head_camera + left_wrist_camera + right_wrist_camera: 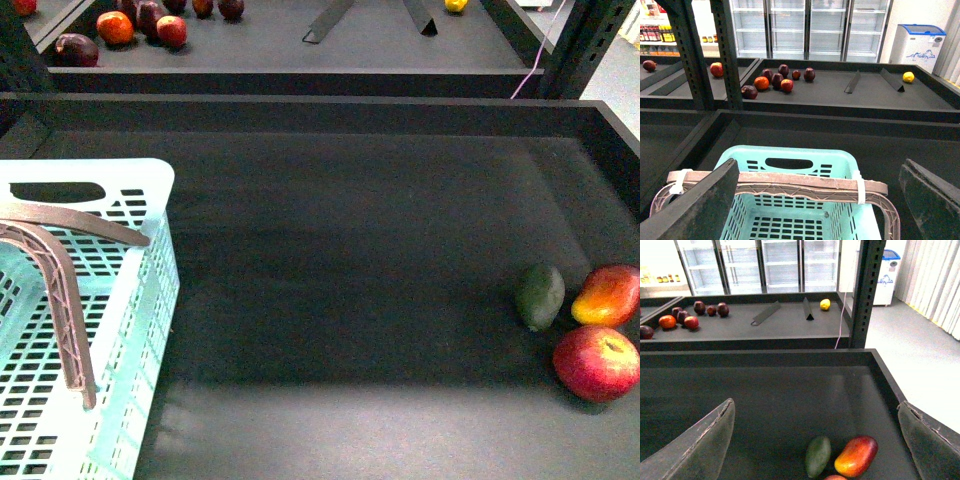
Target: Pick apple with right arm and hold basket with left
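The red apple (597, 363) lies at the right front of the dark tray, beside a red-and-yellow mango-like fruit (607, 295) and a dark green oval fruit (540, 296). In the right wrist view only the apple's top edge (835, 477) shows, between the wide-open fingers of my right gripper (817, 445). The mint basket (130, 330) stands at the left front with its brown lattice handle (60, 300). In the left wrist view my left gripper (817, 200) is open above the basket (790, 155), its fingers either side of the handle (780, 181). Neither gripper shows in the front view.
The dark tray (350, 260) has raised walls at the back and right. A second tray behind holds several dark red and orange fruits (140, 25) and a yellow fruit (456, 5). A metal post (865, 290) stands at the right; fridges line the back.
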Available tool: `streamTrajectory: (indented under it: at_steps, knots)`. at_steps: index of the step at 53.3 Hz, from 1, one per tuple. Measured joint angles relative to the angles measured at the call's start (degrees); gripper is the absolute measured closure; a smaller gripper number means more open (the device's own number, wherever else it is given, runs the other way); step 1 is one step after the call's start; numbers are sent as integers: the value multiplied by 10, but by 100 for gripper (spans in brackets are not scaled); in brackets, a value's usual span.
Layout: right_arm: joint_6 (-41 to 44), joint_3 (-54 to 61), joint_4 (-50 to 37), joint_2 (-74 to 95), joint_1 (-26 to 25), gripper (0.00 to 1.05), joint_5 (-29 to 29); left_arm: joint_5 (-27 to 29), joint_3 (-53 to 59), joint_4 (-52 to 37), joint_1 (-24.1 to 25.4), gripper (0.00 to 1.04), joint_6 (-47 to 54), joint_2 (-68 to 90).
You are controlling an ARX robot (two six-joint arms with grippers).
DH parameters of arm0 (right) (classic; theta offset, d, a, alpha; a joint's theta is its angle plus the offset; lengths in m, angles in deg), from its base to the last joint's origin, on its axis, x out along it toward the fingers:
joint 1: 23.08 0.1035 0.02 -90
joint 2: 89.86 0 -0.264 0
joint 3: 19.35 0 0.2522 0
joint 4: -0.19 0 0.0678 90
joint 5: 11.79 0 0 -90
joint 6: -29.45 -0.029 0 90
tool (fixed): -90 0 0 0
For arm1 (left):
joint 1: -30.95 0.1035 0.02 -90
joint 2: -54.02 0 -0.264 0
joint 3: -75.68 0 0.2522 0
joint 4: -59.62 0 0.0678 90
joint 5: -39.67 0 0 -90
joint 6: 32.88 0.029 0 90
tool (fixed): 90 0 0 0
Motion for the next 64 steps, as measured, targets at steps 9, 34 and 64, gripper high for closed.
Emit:
streamTrajectory:
  at_steps: [9, 34, 64]
  knots:
    - [0, 0, 0, 0, 0, 9, 0, 23, -47, 128, 12, 7, -153, 78]
    - [0, 0, 0, 0, 0, 9, 0, -170, -101, -245, 186, 7, -631, 573]
    - [0, 0, 0, 0, 0, 9, 0, -104, -236, -318, 78, 7, -707, 834]
